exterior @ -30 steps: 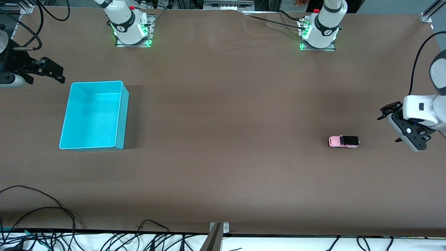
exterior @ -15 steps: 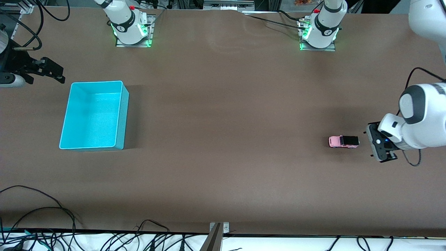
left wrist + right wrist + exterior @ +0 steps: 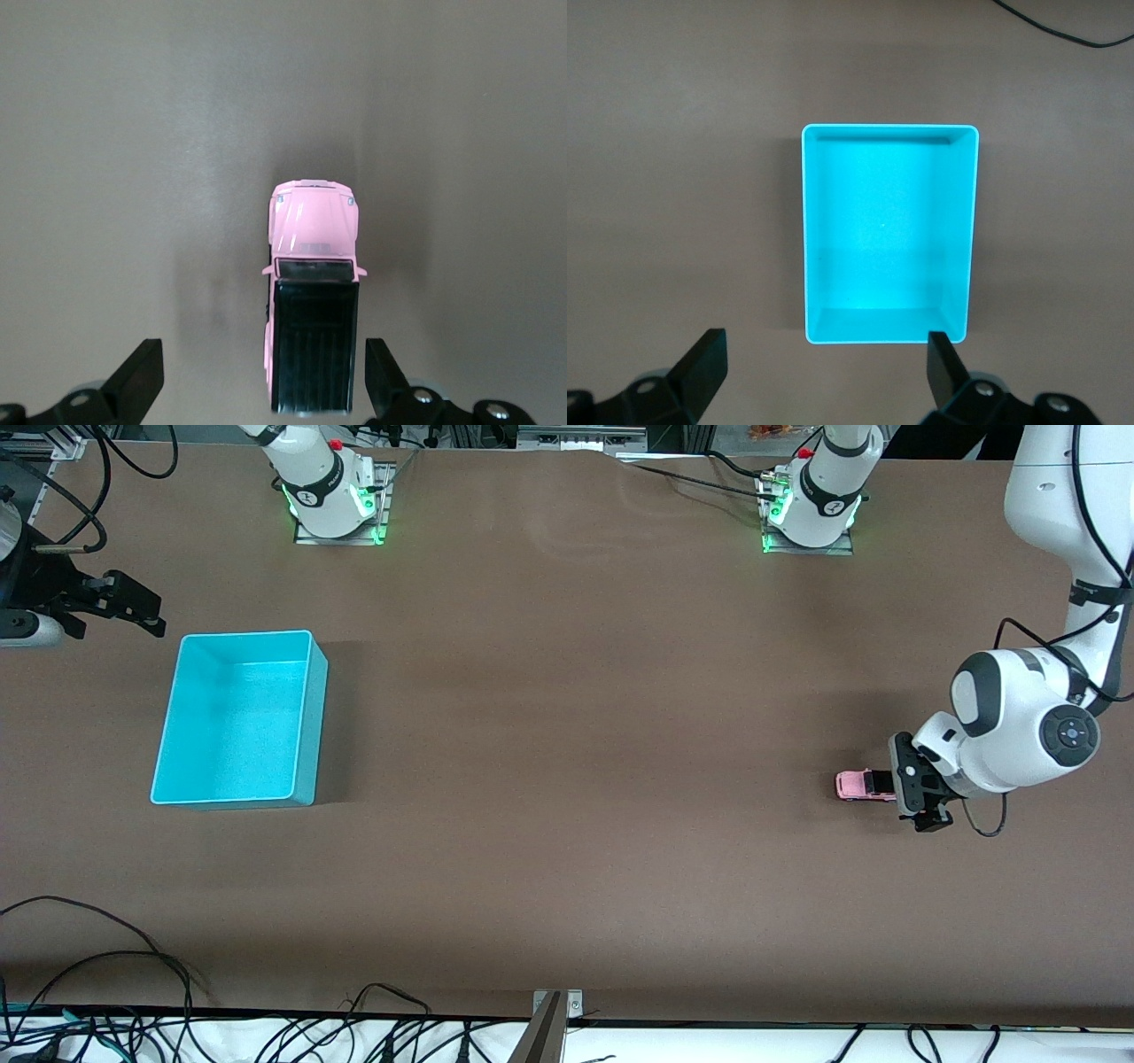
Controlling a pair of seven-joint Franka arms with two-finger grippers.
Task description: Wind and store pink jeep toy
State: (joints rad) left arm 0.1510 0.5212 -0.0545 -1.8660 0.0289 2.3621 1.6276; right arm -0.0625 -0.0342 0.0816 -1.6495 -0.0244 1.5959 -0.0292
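The pink jeep toy (image 3: 858,785), with its black roof panel, stands on the brown table toward the left arm's end. In the left wrist view the pink jeep toy (image 3: 312,301) lies lengthwise between my fingers. My left gripper (image 3: 914,786) hangs over the jeep's black rear end. It is open in its wrist view (image 3: 263,390), with one finger on each side of the jeep and clear of it. My right gripper (image 3: 120,605) waits open and empty beside the cyan bin (image 3: 306,691), and its own wrist view shows the gripper (image 3: 824,372) open.
The cyan bin (image 3: 890,133) is empty and stands toward the right arm's end of the table. Cables (image 3: 133,992) lie along the table edge nearest the front camera. The two arm bases (image 3: 332,496) stand at the farthest edge.
My left arm has swung in from the table's end and brought its gripper over the jeep's rear. The jeep, the bin and the right arm have not moved.
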